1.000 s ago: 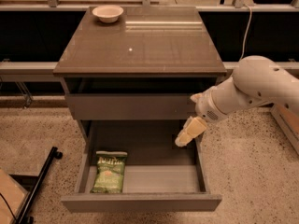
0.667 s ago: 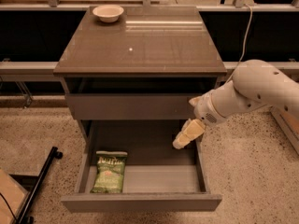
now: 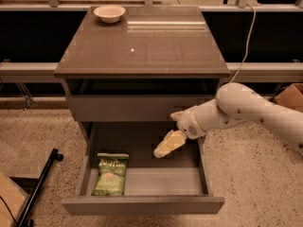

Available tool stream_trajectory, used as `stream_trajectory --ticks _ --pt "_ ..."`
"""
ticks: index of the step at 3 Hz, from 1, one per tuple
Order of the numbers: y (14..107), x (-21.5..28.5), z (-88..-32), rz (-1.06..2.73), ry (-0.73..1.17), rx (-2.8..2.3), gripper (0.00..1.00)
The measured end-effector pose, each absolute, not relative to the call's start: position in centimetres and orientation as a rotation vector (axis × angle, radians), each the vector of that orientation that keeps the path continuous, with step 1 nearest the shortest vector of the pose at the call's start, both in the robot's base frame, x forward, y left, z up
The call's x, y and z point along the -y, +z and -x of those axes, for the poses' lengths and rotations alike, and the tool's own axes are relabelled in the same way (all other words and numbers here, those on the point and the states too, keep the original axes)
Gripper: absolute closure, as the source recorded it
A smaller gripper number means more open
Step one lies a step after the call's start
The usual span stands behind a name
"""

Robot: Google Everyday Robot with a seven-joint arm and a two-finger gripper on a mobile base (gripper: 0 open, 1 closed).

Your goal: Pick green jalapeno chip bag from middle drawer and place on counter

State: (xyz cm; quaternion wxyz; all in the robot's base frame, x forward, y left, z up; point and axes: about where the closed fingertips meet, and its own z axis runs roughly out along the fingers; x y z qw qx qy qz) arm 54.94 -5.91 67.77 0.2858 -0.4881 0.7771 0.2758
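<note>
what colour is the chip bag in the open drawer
Green chip bag, camera view; gripper hangs above the middle drawer.

The small, crinkly green foil chip bag (image 3: 111,174) lies flat on the pale grey floor at the left end of the drawer, in the lower left-centre of the frame. Its darker top band with pale lettering points toward the back, and its lighter green picture toward the front. The wide, shallow grey metal drawer (image 3: 142,205) stands pulled out along the bottom of the frame, its plain flat front nearest. The glossy grey-brown, roughly square counter top (image 3: 156,46) fills the upper centre and bears a tiny white speck. The cream-coloured gripper (image 3: 163,149) hangs over the drawer's middle, apart from the bag.
</note>
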Motion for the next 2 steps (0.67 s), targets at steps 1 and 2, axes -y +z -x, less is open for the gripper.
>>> stream_trajectory --ticks 1,2 --pt "64.16 2.05 -56.16 1.31 0.802 -2.052 0.0" --pt "63.71 1.86 -56.23 1.306 0.809 -2.054 0.0"
